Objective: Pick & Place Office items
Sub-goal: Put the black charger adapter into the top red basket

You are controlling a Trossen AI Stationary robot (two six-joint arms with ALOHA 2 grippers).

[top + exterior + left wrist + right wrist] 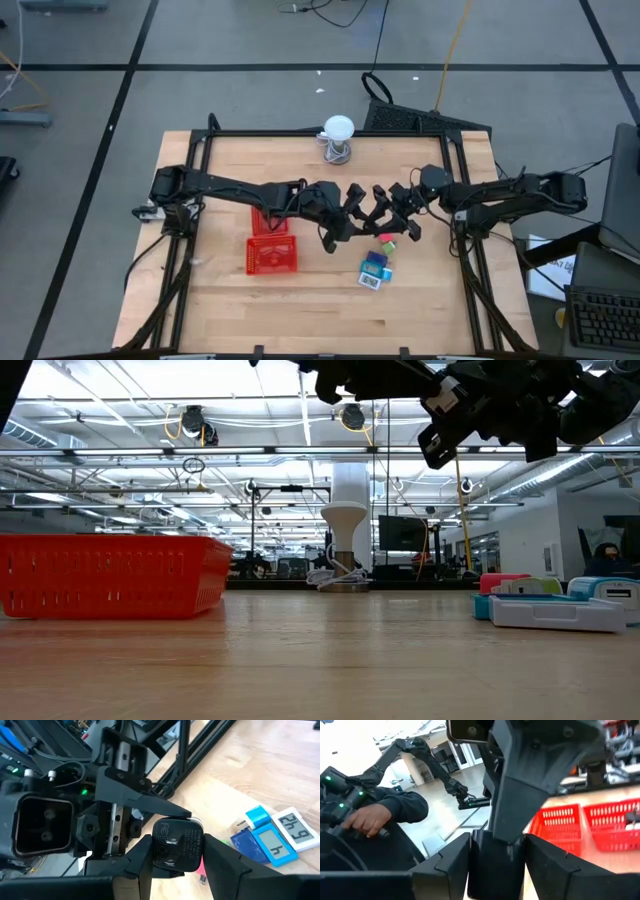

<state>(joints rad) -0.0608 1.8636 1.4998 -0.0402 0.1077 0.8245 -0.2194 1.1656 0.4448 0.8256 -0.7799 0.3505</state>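
Both grippers meet in mid-air above the table's middle, my left gripper point(352, 208) from the left and my right gripper point(388, 205) from the right. Between them is a small black plug-like adapter point(177, 849) with two metal pins on its face. My left gripper is shut on it while my right gripper is opening, so it hangs clear of the table. Beneath them, on the wood, lie small digital display gadgets in navy, teal-blue and white and a small green and pink piece point(388, 243). My left gripper pinches the adapter's two opposite sides point(155, 851) between its two fingers, coming slanting down from the table's left. The pinned face shows toward the wrist, and the adapter is lifted clear. My right gripper has the same black adapter point(495, 862) between its two fingers, coming level from the table's right. One fingertip point(175, 812) is in view on each side of it.
Two red mesh trays point(272, 255) point(268, 222) stand left of the middle, under my left arm. A white funnel-shaped head on a round base point(339, 132) is at the far edge. A person's hand point(365, 820) rests on controls beyond the table.
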